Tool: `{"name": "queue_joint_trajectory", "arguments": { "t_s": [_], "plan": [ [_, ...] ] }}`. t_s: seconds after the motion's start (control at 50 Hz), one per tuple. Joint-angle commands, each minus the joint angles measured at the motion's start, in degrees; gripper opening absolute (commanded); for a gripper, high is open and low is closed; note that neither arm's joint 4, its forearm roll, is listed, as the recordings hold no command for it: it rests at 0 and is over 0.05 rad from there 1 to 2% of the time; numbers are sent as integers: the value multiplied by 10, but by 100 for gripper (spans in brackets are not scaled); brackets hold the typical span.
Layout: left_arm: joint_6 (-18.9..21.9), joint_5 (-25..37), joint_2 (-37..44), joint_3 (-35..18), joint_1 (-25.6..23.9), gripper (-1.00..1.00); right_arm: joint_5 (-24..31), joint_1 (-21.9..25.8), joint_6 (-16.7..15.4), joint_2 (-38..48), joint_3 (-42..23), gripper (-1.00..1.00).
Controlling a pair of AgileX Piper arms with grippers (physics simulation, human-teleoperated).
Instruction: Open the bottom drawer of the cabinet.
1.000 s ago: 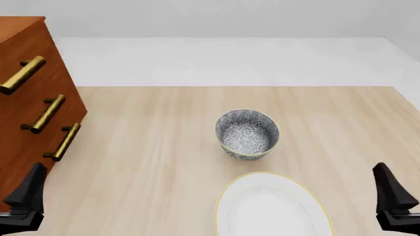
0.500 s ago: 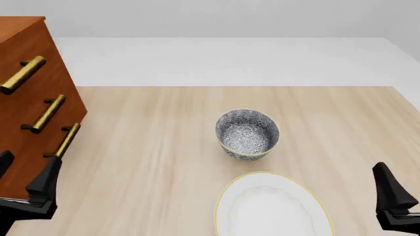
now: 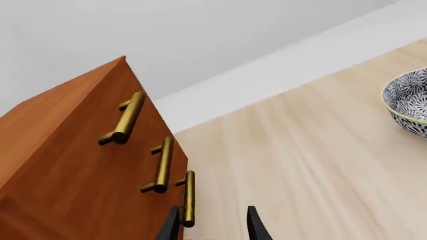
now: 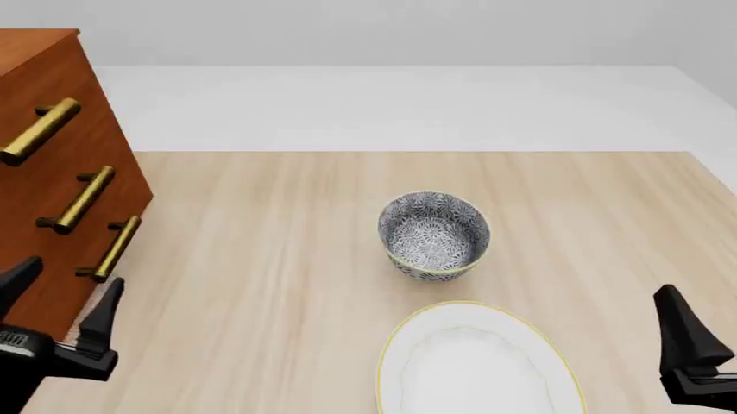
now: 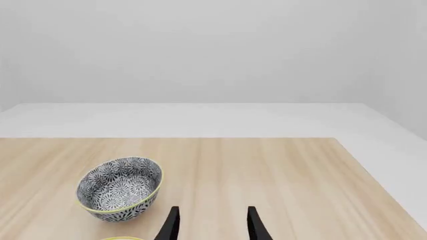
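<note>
The reddish-brown cabinet (image 4: pixel 47 172) stands at the table's left edge with three brass bar handles. The bottom drawer's handle (image 4: pixel 114 248) is the lowest one; it also shows in the left wrist view (image 3: pixel 189 197). My left gripper (image 4: pixel 64 297) is open, just in front of and below that handle, not touching it. In the left wrist view the gripper (image 3: pixel 212 226) has its fingertips apart, one beside the handle's lower end. My right gripper (image 4: pixel 688 332) is low at the right, empty; in the right wrist view (image 5: pixel 211 225) its fingers are apart.
A patterned grey bowl (image 4: pixel 434 235) with a yellow rim sits mid-table. A white plate (image 4: pixel 478 362) with a gold rim lies in front of it. The bowl also shows in the right wrist view (image 5: pixel 120 188).
My left gripper has risen and moved forward toward the bottom handle, and its fingers have stayed apart. The right arm has not moved.
</note>
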Motion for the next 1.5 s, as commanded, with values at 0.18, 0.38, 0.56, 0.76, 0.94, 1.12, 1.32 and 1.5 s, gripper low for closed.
{"name": "queue_joint_trajectory", "arguments": {
  "t_s": [0.18, 0.38, 0.56, 0.76, 0.94, 1.12, 1.32, 1.5],
  "plan": [
    [103, -73, 103, 1, 13, 100, 0, 0, 0, 0, 0, 100],
    [150, -164, 209, 1, 16, 100, 0, 0, 0, 0, 0, 100],
    [167, -277, 342, 1, 21, 100, 0, 0, 0, 0, 0, 100],
    [182, -418, 510, 1, 17, 100, 0, 0, 0, 0, 0, 100],
    [196, -431, 522, 1, 31, 100, 0, 0, 0, 0, 0, 100],
    [229, -473, 561, 1, 50, 100, 0, 0, 0, 0, 0, 100],
    [251, -512, 600, 1, 61, 100, 0, 0, 0, 0, 0, 100],
    [272, -518, 613, 1, 68, 100, 0, 0, 0, 0, 0, 100]
  ]
}}
